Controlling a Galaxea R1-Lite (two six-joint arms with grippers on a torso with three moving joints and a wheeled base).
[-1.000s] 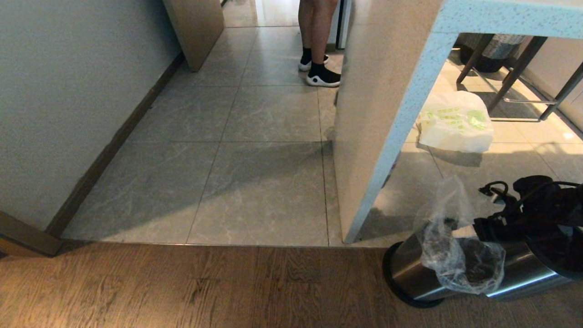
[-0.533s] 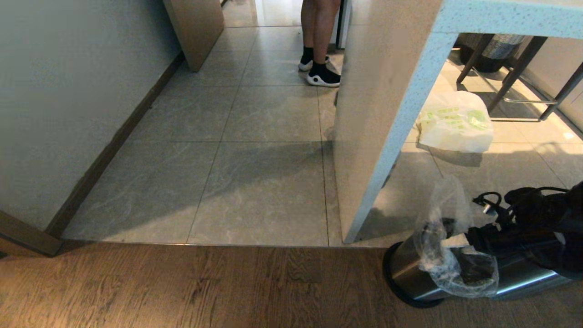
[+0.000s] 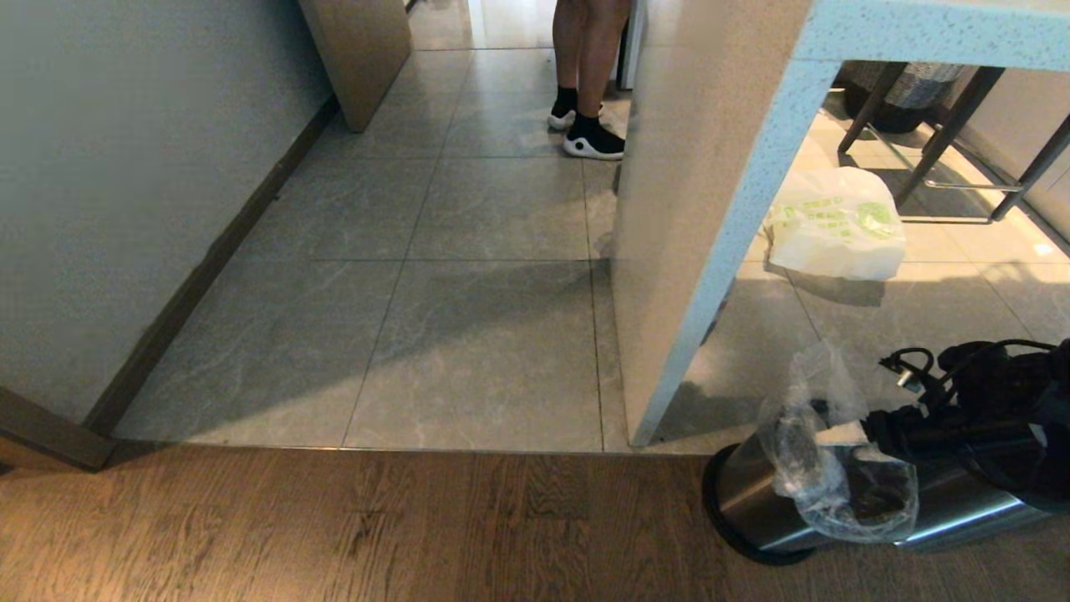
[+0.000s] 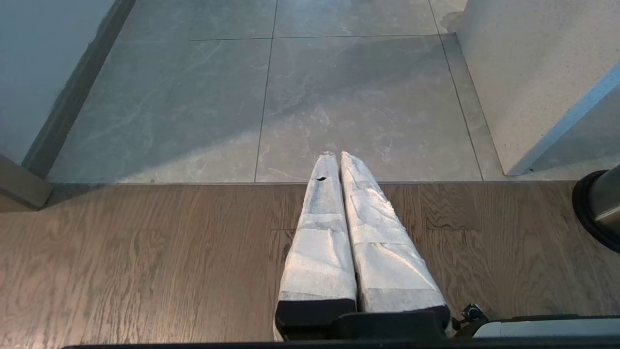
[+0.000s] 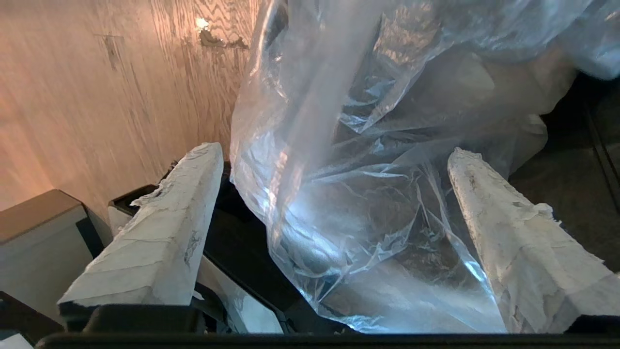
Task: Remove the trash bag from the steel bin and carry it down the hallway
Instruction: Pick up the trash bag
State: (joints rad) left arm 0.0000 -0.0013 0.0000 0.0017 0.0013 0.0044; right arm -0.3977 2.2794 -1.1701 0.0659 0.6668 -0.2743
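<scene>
At the near right edge of the head view, the right gripper (image 3: pixel 823 426) reaches in over the mouth of the steel bin (image 3: pixel 752 502), which stands on the wooden floor (image 3: pixel 334 535) just short of the tile line. In the right wrist view its jaws stand wide apart, one white-wrapped finger (image 5: pixel 160 242) on each side of the trash bag (image 5: pixel 368 194). The crinkled clear plastic billows up between them, but neither finger presses on it, so nothing is gripped. One finger lies over the bin's black rim (image 5: pixel 242 252); the other hangs over the dark inside.

From the head, the trash bag (image 3: pixel 827 451) sits in the bin, its loose top bunched and standing up above the rim, part of it draped over the outer steel wall.

The left gripper (image 4: pixel 337 162) hangs idle above the wooden floor near the tile edge, jaws pressed together and empty.

Beyond the bin rises a speckled desk (image 3: pixel 710 209) with a pale blue edge. Past it, on the tiles under the desk, lies a white shopping bag (image 3: pixel 836 226) with green print, and chair legs (image 3: pixel 945 142) stand behind.

To the left the hallway (image 3: pixel 468 251) of grey tiles runs away between the white wall (image 3: pixel 125 167) and the desk side. At its far end stand a person's legs (image 3: pixel 589 75) in dark socks and shoes.
</scene>
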